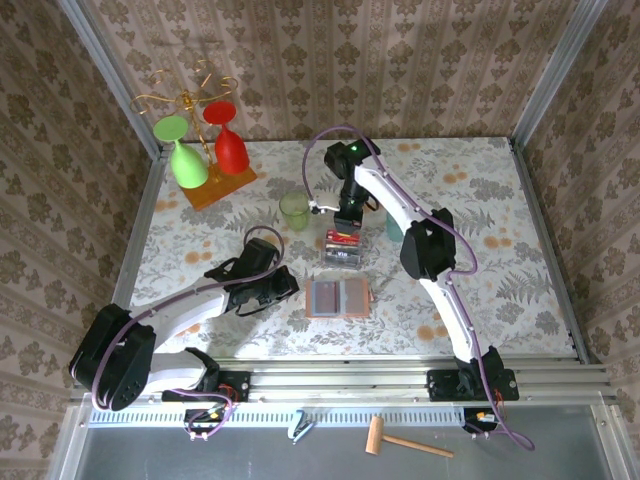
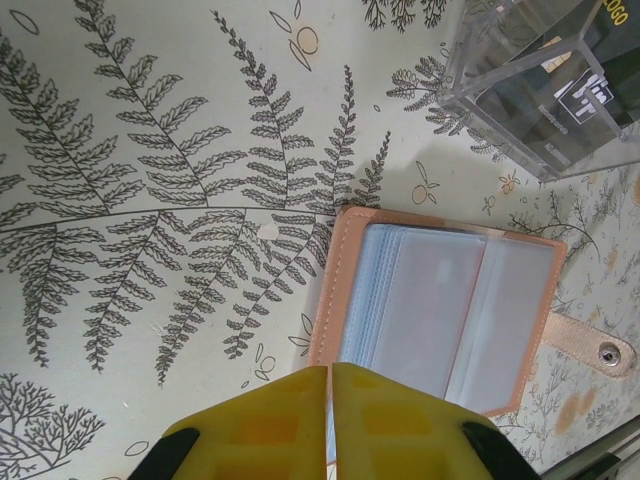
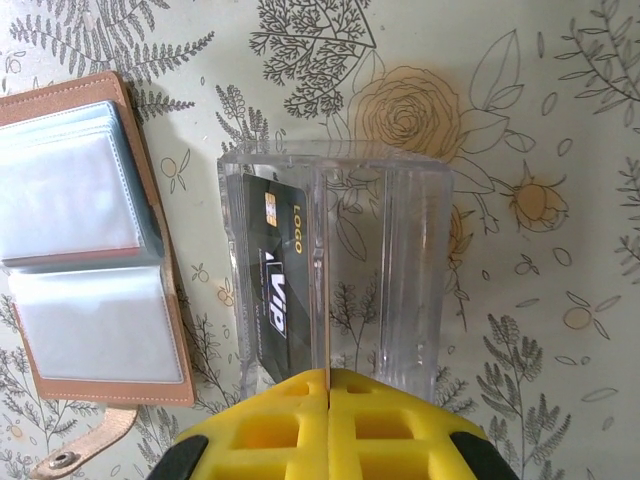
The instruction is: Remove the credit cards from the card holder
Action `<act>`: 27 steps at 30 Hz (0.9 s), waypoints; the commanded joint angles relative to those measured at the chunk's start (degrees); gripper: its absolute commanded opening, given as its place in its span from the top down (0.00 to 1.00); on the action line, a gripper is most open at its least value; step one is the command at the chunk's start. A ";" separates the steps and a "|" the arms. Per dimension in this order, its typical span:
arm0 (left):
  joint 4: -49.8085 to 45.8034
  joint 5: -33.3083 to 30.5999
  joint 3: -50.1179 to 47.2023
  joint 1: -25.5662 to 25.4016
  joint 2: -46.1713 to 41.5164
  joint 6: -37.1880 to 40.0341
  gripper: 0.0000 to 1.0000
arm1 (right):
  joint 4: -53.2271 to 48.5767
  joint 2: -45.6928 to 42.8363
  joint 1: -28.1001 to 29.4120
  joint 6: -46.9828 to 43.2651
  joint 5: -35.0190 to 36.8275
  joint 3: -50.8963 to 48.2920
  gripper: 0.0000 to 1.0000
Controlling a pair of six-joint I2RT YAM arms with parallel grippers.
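The holder (image 1: pixel 337 297) lay open at the centre of the bench (image 1: pixel 500 280). Just above it, cards (image 3: pixel 272 290) stood in a clear box (image 3: pixel 410 260). The left end effector (image 2: pixel 330 400) was slightly open at the holder's left edge. The right end effector (image 3: pixel 328 395) was clenched over the box.

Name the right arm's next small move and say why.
Probably open the right gripper over the clear plastic box. It is shut just above the box, a black card with gold lettering already stands inside, and the clear pockets of the open salmon-pink card holder look empty.
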 commanded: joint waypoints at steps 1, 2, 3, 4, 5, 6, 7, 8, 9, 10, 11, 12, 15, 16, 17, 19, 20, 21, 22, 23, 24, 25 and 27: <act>-1.06 0.55 1.17 0.50 0.08 0.85 0.90 | -2.55 1.92 -0.27 -0.48 -2.42 -0.50 1.00; -1.01 0.51 1.22 0.51 0.17 0.89 0.90 | -2.45 2.01 -0.30 -0.47 -2.57 -0.52 0.99; -1.01 0.51 1.23 0.45 0.25 0.89 0.90 | -2.31 2.16 -0.25 -0.51 -2.63 -0.73 0.99; -1.10 0.51 1.28 0.46 0.30 0.84 0.90 | -2.27 2.28 -0.32 -0.39 -2.64 -0.74 0.97; -0.96 0.51 1.28 0.47 0.35 0.85 0.90 | -2.22 2.35 -0.32 -0.39 -2.57 -0.78 0.96; -0.96 0.59 1.30 0.52 0.39 0.82 0.90 | -2.18 2.33 -0.28 -0.39 -2.56 -0.70 0.95; -0.97 0.60 1.36 0.55 0.43 0.85 0.90 | -2.17 2.38 -0.32 -0.39 -2.46 -0.73 0.93; -0.96 0.60 1.43 0.56 0.51 0.98 0.90 | -2.14 2.38 -0.31 -0.39 -2.37 -0.76 0.92; -0.94 0.60 1.46 0.61 0.52 0.96 0.90 | -2.18 2.29 -0.31 -0.36 -2.20 -0.74 0.91; -0.91 0.60 1.48 0.63 0.63 0.91 0.90 | -2.26 2.22 -0.32 -0.30 -1.86 -0.66 0.90; -0.88 0.60 1.48 0.66 0.68 0.86 0.90 | -2.33 2.12 -0.31 -0.22 -1.53 -0.69 0.89; -0.71 0.60 1.47 0.65 0.78 0.84 0.90 | -2.41 1.80 -0.25 -0.10 -1.11 -0.68 0.88; -0.07 0.90 1.63 0.65 1.35 0.76 0.90 | -2.18 0.51 -0.32 0.46 -0.47 -0.69 0.83; 0.14 1.10 1.82 0.64 1.64 0.76 0.90 | -2.09 -0.06 -0.30 0.66 -0.25 -0.75 0.82; 0.21 1.29 2.08 0.67 1.90 0.86 0.90 | -1.99 -0.68 -0.32 0.89 -0.02 -0.77 0.81; 0.09 1.61 2.77 0.63 2.44 1.23 0.89 | -1.85 -1.94 -0.31 1.47 0.75 -0.77 0.79; 0.09 1.66 2.96 0.63 2.58 1.36 0.89 | -1.76 -2.46 -0.30 1.78 1.08 -0.80 0.79; 0.25 1.61 3.14 0.59 2.74 1.38 0.89 | -1.57 -3.16 -0.31 2.14 1.48 -0.85 0.78; 0.48 1.74 3.24 0.54 2.85 1.46 0.89 | -1.35 -3.77 -0.31 2.47 1.73 -1.12 0.78; 0.66 1.77 3.36 0.57 2.95 1.54 0.90 | -1.30 -4.30 -0.26 2.70 1.93 -1.27 0.78; 0.71 1.83 3.52 0.54 3.09 1.71 0.89 | -1.22 -4.70 -0.32 3.04 2.08 -1.46 0.78; 0.69 1.83 3.72 0.56 3.31 1.95 0.89 | -1.00 -5.27 -0.32 3.36 2.41 -1.99 0.77; 0.79 1.92 4.23 0.55 3.72 2.25 0.89 | -0.15 -6.36 -0.29 4.28 3.43 -3.38 0.77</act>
